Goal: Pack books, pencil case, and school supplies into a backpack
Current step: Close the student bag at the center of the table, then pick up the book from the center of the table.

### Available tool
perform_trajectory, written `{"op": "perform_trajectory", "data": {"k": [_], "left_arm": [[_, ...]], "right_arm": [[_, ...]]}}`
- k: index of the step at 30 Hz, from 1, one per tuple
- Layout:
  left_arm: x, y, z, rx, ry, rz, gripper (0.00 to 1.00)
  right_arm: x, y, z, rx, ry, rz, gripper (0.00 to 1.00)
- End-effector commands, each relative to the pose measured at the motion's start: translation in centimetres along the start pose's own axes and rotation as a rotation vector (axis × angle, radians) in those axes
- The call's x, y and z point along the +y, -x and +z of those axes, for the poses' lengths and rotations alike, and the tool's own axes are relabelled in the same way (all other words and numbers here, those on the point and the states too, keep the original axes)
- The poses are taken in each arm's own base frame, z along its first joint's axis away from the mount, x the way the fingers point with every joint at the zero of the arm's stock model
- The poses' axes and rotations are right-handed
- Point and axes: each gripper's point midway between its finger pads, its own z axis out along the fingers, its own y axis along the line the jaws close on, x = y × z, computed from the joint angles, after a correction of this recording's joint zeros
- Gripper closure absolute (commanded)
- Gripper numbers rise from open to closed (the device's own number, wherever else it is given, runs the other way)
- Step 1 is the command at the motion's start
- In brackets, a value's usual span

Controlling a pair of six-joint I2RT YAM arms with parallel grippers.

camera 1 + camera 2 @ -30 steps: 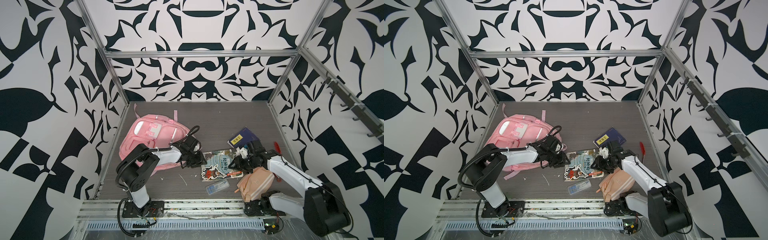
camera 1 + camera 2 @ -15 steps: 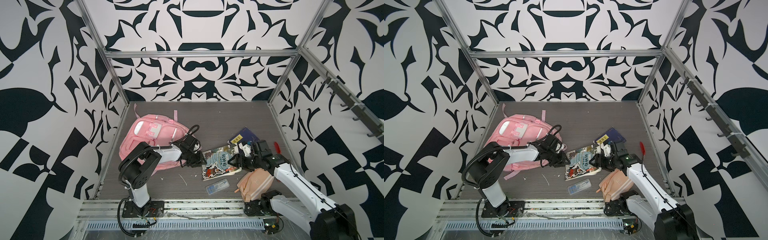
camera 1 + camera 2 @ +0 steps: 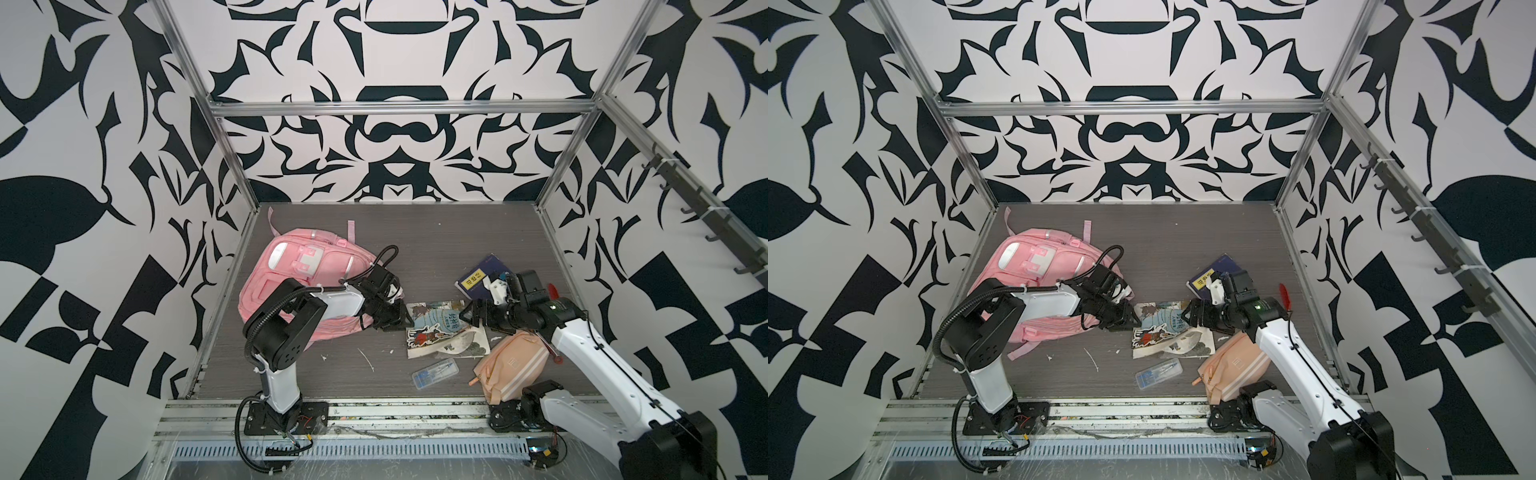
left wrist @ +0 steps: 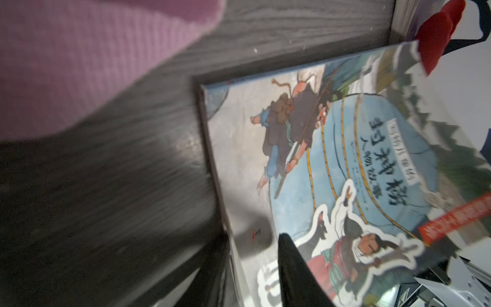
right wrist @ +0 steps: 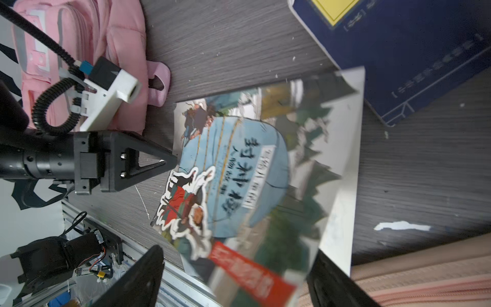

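Right gripper (image 5: 237, 249) sat jaws-apart by the picture book (image 3: 436, 328); left gripper (image 3: 399, 320) straddled its edge, clamp unclear. We needed firm pinch, then backpack (image 3: 299, 266).

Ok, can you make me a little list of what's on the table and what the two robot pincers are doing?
backpack: pink, lying at the left rear of the table
picture book: mid-table, between the pincers
navy book: behind the right pincer, yellow label up
pencil case: peach, front right
clear box: in front of the picture book
left pincer: at the picture book's backpack-side edge; grip unclear
right pincer: open, at its other side, gripping nothing
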Motion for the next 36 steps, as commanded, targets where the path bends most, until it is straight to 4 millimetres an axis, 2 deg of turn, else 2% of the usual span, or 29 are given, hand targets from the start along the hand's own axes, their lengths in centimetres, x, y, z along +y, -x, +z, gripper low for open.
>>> {"op": "perform_trajectory", "data": {"k": [1,5,9,14,17,20,24,28,32,34,36], "left_arm": [[5.0,-1.3,1.3,0.053,0.156,-0.072,0.65],[5.3,-1.2,1.4,0.058,0.161,-0.073,0.65],[5.8,-1.3,1.6,0.068,0.173,-0.068,0.65],[6.7,-1.7,1.8,0.084,0.196,-0.066,0.65],[7.2,-1.8,1.9,0.091,0.214,-0.054,0.66],[7.2,-1.3,1.8,0.097,0.237,-0.017,0.66],[6.5,0.2,1.8,0.113,0.265,0.053,0.66],[5.9,2.4,2.3,0.103,0.263,0.07,0.68],[4.7,5.5,2.8,0.086,0.26,0.094,0.69],[3.7,7.0,2.5,0.072,0.263,0.11,0.69],[2.3,8.1,1.2,0.049,0.278,0.145,0.66]], "right_arm": [[0.6,0.9,0.0,-0.025,0.008,0.0,0.14],[-2.3,1.4,-0.2,0.027,-0.204,0.019,0.14],[-4.5,3.5,-1.0,0.019,-0.362,0.023,0.13],[-4.3,6.3,-1.5,0.015,-0.374,-0.01,0.12],[-3.5,7.9,0.1,0.055,-0.321,-0.087,0.09],[-4.4,7.9,2.5,0.154,-0.318,-0.114,0.1],[-7.0,9.2,4.3,0.152,-0.288,-0.022,0.1],[-9.0,10.4,5.8,0.185,-0.31,-0.013,0.09],[-10.8,11.3,6.7,0.195,-0.336,-0.025,0.09],[-11.6,11.2,7.3,0.224,-0.333,-0.024,0.09],[-11.8,11.0,8.0,0.241,-0.296,-0.018,0.1]]}}
